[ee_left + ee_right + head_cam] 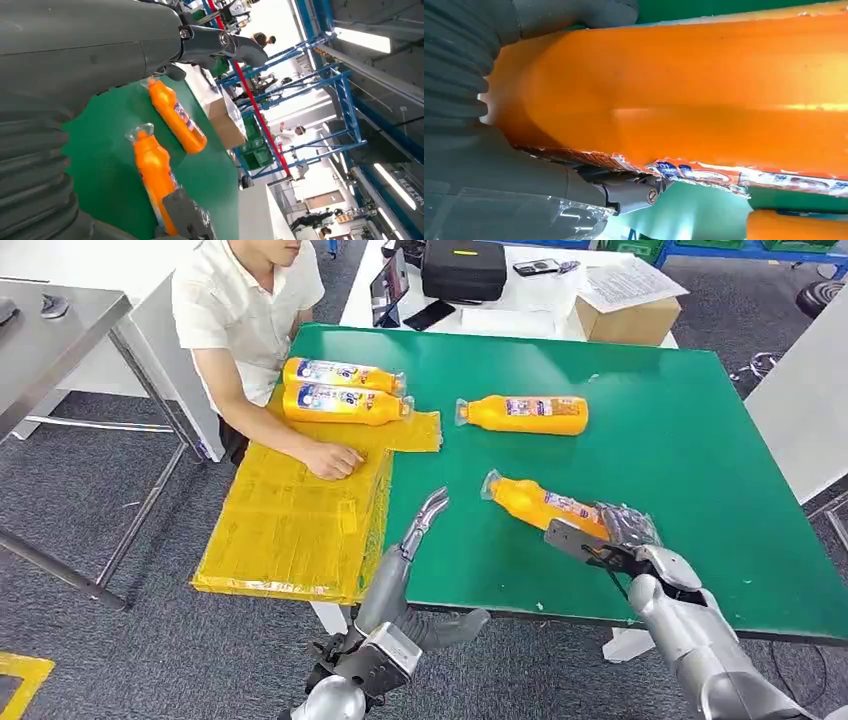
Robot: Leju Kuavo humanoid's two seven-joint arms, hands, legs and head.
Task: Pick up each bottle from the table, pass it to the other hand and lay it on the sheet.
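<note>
While the right hand [618, 536] grips 1 bottle [540, 502]: left hand [428, 512] empty, fingers apart, person's hand [334, 459] on the sheet [290, 525].

Orange bottles [525, 413], yellow sheet [290, 520], green table [700, 460]

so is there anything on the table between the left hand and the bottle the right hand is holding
Nothing: in the head view, only bare green table lies between the open left hand and the held bottle in the right hand.
</note>
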